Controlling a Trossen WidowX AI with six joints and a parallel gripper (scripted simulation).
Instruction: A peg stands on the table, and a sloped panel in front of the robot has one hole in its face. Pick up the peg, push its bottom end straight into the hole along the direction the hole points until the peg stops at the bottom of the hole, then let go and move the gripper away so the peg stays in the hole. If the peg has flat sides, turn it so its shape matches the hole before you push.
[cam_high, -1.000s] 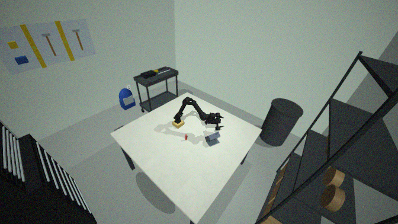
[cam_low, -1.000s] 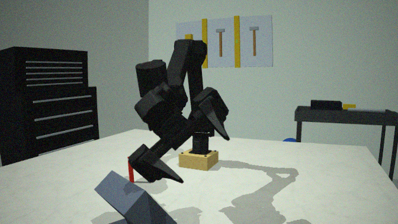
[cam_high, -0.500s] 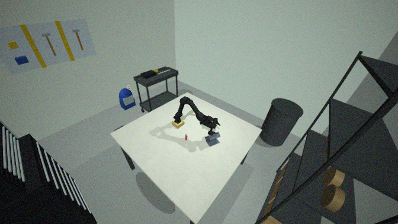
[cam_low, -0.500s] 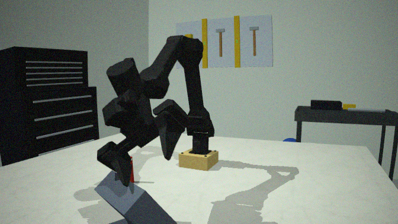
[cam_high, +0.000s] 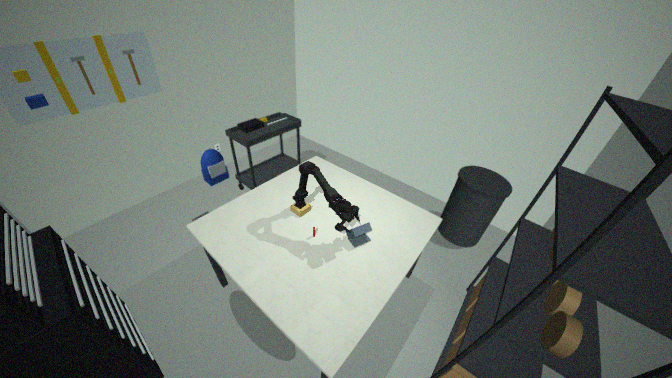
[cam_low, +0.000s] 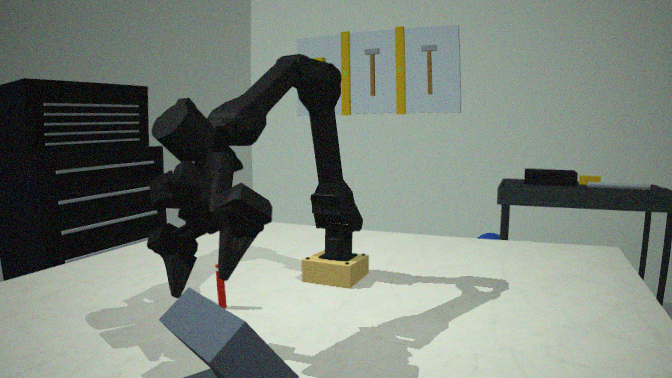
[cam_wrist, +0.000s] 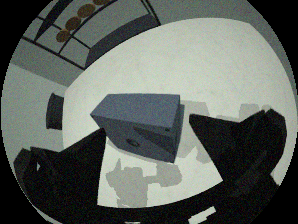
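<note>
The red peg (cam_high: 314, 231) (cam_low: 221, 295) stands upright on the table; in the exterior view a finger partly covers it. It is not seen in the wrist view. The blue-grey sloped panel (cam_high: 361, 230) (cam_low: 204, 325) (cam_wrist: 142, 107) stands on the table. In the wrist view a dark oval hole (cam_wrist: 132, 142) shows in its shaded face; the hole's exact shape is unclear. My gripper (cam_high: 349, 224) (cam_low: 200, 286) (cam_wrist: 148, 125) is wide open and empty, pointing down close to the panel, away from the peg. In the wrist view the panel shows between the two fingers.
The arm's base stands on a wooden block (cam_high: 301, 209) (cam_low: 327, 272) at the back of the table (cam_high: 310, 310). The peg stands between that block and the panel's side of the table. A dark bin (cam_high: 470, 207) and shelves stand off the table.
</note>
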